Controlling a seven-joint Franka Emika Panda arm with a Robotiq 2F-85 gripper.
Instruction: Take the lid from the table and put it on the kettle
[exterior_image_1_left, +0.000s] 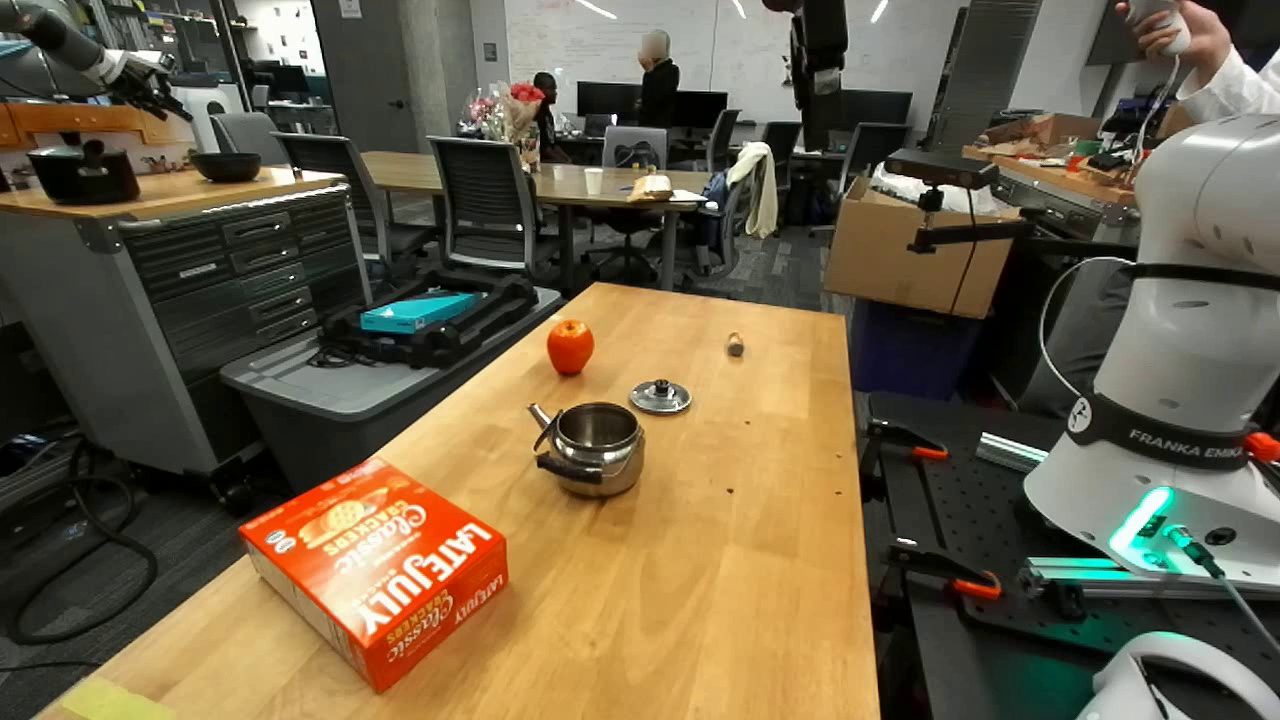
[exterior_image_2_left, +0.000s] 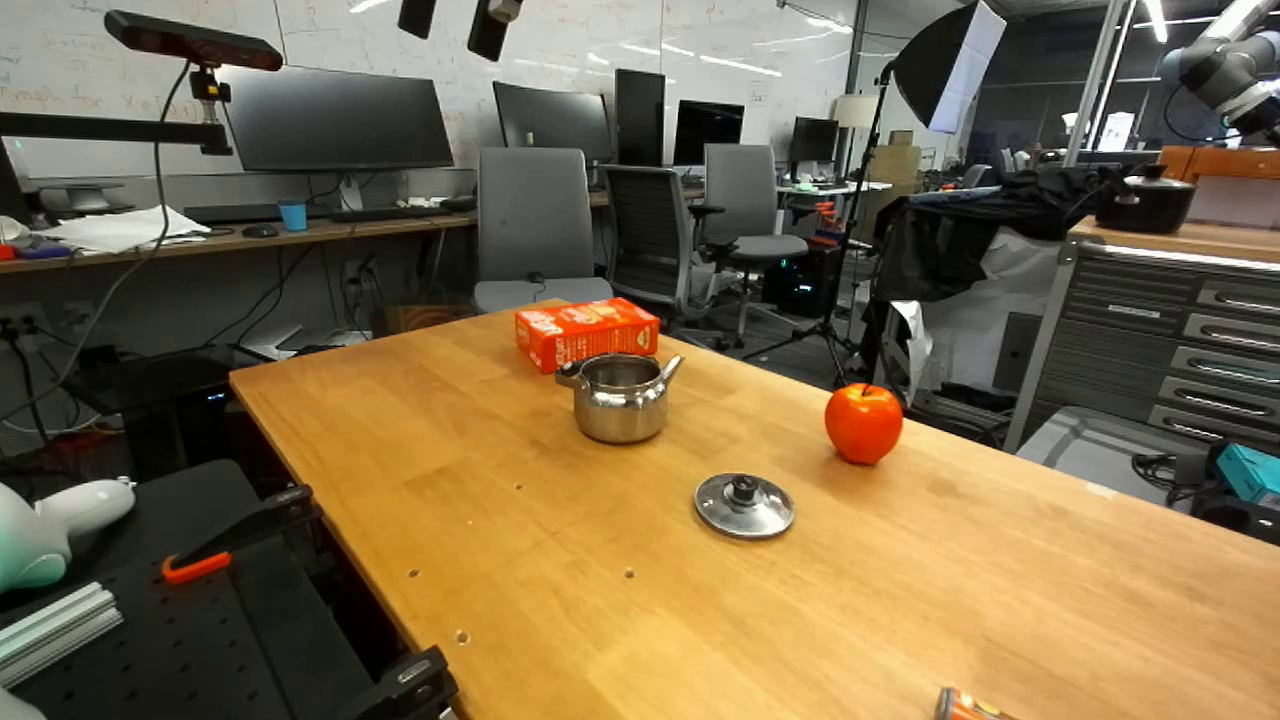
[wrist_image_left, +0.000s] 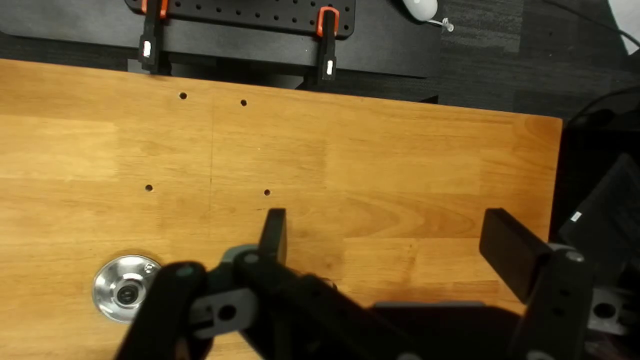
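Note:
The lid (exterior_image_1_left: 660, 397) is a flat silvery disc with a dark knob, lying knob up on the wooden table. It also shows in an exterior view (exterior_image_2_left: 744, 507) and at the lower left of the wrist view (wrist_image_left: 125, 290), partly behind a finger. The kettle (exterior_image_1_left: 605, 465) is a shiny steel pot with spout and dark handle, standing upright and open on top beside the lid; it also shows in an exterior view (exterior_image_2_left: 622, 412). In the wrist view it is almost wholly hidden by the gripper. My gripper (wrist_image_left: 386, 227) is open and empty, high above the table (exterior_image_2_left: 455, 25).
An orange-red cracker box (exterior_image_1_left: 380, 570) lies near the kettle. A red apple-like ball (exterior_image_2_left: 864, 424) sits near the lid. A small cylinder (exterior_image_1_left: 735, 345) lies farther along the table. Black clamps (wrist_image_left: 327, 50) grip the table edge on the robot's side. A camera on an arm (exterior_image_1_left: 942, 170) stands beside the table.

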